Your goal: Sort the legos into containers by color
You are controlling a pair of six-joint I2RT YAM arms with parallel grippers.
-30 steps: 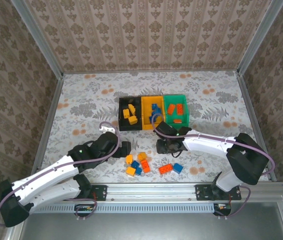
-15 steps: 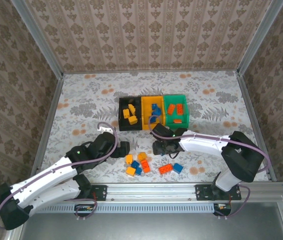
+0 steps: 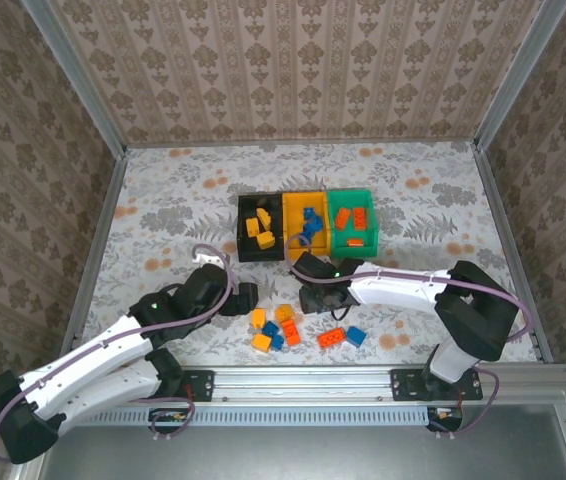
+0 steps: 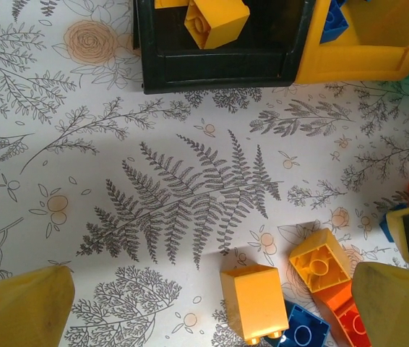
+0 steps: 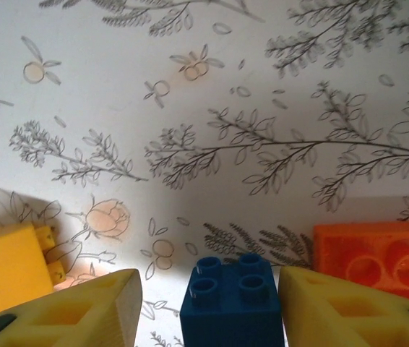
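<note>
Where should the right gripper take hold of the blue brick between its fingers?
Take the blue brick by its two flat side walls, coming straight down from above. It lies on its side, studs facing sideways, and the open right gripper has one finger on each side. An orange brick sits close beside it, so probably close gently.

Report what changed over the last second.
The right pincer slid left across the table toward the loose plastic bricks. Its open fingers now frame a small blue studded brick, with nothing gripped. The left pincer, the loose plastic bricks and the three joined plastic bins kept their places.
</note>
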